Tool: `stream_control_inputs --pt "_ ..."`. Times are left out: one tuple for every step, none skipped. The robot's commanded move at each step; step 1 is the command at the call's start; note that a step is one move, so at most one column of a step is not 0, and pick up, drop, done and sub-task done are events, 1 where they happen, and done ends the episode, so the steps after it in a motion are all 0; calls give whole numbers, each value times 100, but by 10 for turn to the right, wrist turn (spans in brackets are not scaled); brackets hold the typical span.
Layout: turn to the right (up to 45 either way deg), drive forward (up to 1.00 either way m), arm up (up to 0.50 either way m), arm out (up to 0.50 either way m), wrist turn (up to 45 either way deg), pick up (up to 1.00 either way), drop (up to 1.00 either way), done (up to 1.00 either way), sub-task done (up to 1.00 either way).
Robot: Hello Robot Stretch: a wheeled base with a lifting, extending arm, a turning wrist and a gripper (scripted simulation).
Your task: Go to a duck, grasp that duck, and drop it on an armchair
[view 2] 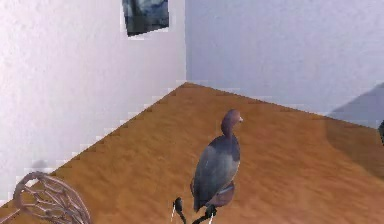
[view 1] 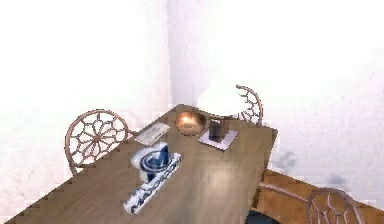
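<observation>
Since the duck (view 2: 220, 160) shows at the arm side view's lower middle, right at what looks like the pincer (view 2: 190, 211), whose state and hold I cannot tell, the grasp seems in hand; next, secure it, then turn from the surface (view 1: 222, 165) to seek an armchair.

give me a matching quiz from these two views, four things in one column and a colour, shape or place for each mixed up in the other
Things:
1 duck
2 bowl
3 picture
4 chair

Descriptions:
a hangs on the white wall
b grey body, reddish-brown head
c copper coloured, on the table
d round back with spokes

Pairs: 1-b, 2-c, 3-a, 4-d
</observation>
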Motion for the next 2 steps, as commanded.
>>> stream_control_inputs --pt "-270 0 0 0 0 0 0 0 0" --pt "-450 0 0 0 0 0 0 0 0"
